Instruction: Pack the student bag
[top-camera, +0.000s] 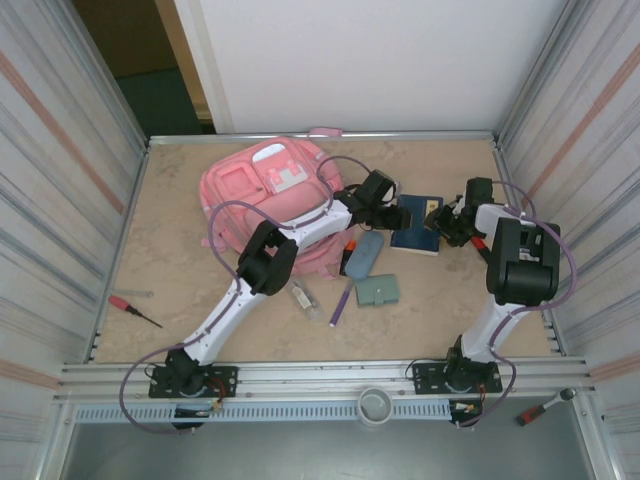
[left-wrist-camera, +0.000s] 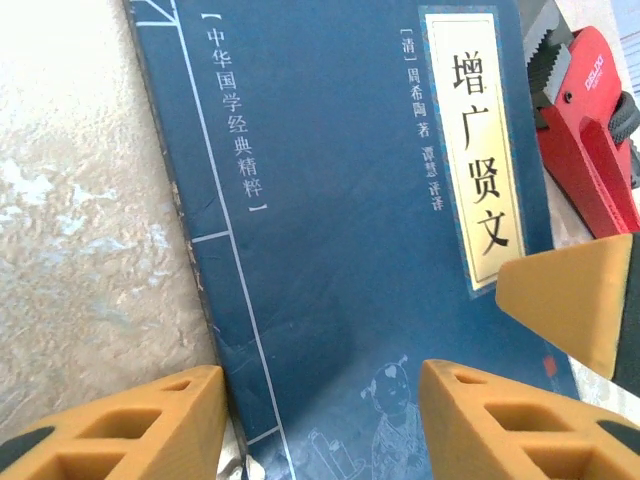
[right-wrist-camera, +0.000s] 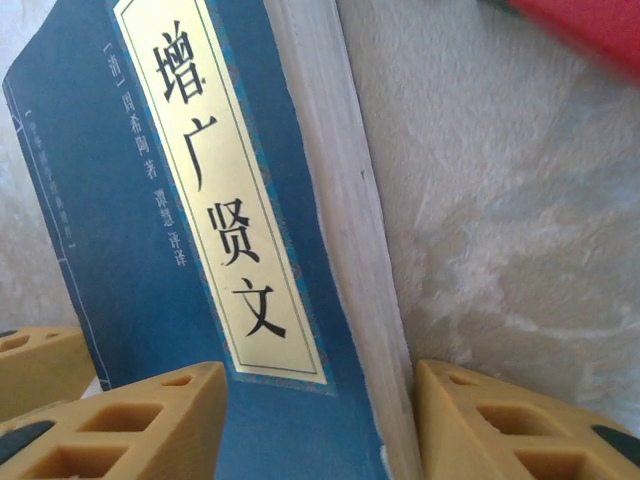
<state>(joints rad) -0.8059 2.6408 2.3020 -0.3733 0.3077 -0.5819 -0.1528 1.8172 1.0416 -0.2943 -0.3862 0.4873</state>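
L gripper (left-wrist-camera: 322, 385), R gripper (right-wrist-camera: 320, 385): both spread, astride opp. edges of blue book (left-wrist-camera: 330, 200) on desk (left-wrist-camera: 90, 250).

You are looking down at a table (top-camera: 180, 270) with a pale, sandy top. It has cloudy marks on it, like stone. The left wall (top-camera: 60, 180) has grey and pinkish stripes, and the right wall (top-camera: 590, 130) looks just the same. At the back stands a plain white wall (top-camera: 380, 60). Next to it, in the far left corner, is a dark gap (top-camera: 150, 95). A shiny metal rail (top-camera: 330, 375) runs along the near edge. The light is soft and even.
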